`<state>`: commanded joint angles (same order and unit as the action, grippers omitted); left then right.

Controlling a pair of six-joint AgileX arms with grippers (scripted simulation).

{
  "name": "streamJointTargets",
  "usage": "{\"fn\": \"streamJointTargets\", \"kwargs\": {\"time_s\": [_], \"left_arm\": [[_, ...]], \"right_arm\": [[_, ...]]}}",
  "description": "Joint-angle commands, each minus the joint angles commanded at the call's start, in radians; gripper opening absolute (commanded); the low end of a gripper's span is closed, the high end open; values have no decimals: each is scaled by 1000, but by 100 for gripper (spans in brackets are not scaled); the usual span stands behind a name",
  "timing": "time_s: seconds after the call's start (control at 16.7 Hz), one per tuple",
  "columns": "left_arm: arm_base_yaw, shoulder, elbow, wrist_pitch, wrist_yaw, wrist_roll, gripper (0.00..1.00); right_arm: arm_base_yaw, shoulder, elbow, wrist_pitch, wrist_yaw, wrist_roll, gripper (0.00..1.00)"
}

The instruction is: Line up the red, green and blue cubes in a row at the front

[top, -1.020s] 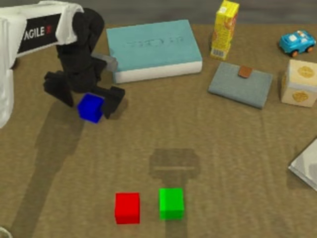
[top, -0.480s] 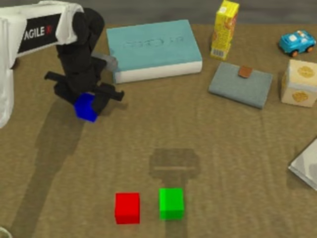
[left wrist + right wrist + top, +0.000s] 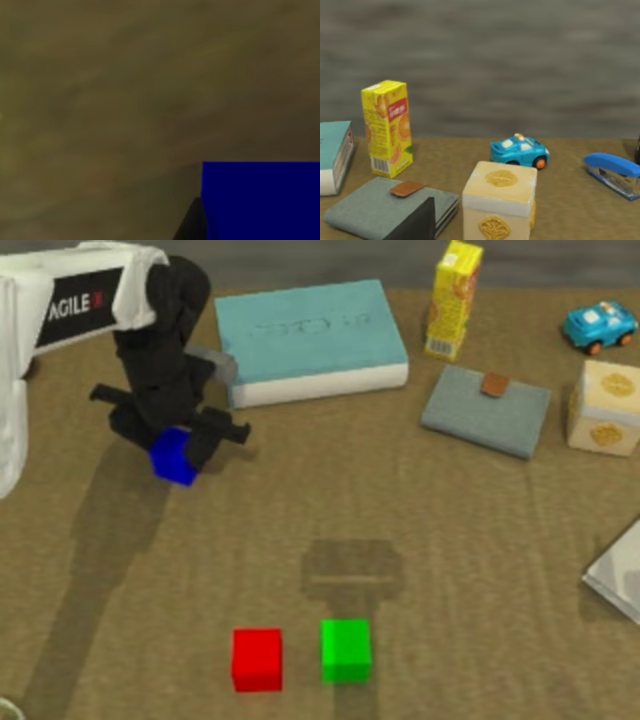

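Blue cube (image 3: 176, 457) is seen gripped in the left claw (image 3: 178, 440) at the rear left of the surface (image 3: 450, 570), just in front of the near corner of a teal book (image 3: 310, 338). The claw's fingers are closed against two opposite sides of the cube, and in the left wrist view the blue cube (image 3: 260, 200) is shown filling one corner of the frame with bare surface beyond it; whether it is lifted clear of the surface cannot be told.

At the front, the red cube (image 3: 257, 659) and the green cube (image 3: 346, 649) are found side by side, near each other but apart, red on the left. Two thirds of the row is judged to be laid. What is left is for the blue cube to be carried forward and set down in line with the pair, most likely in the open place to the right of the green cube.

The right arm is not seen in the top view, and the state of its claw cannot be told. From its wrist camera the cluttered far right of the surface is shown: a yellow juice carton (image 3: 387, 128), a grey wallet (image 3: 380, 207), a cream box (image 3: 500, 205) with gold emblems, a blue toy car (image 3: 519, 151) and a blue stapler (image 3: 614, 173).
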<state>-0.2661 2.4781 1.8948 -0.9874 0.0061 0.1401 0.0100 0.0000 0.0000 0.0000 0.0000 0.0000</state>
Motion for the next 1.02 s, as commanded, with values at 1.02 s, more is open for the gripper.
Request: {"fn": "streamJointTargets", "kwargs": {"time_s": [1.02], "left_arm": [[1,-89,173,-238,2,-14,0]], "right_arm": [[0,0,0,0,0,0,100]]}}
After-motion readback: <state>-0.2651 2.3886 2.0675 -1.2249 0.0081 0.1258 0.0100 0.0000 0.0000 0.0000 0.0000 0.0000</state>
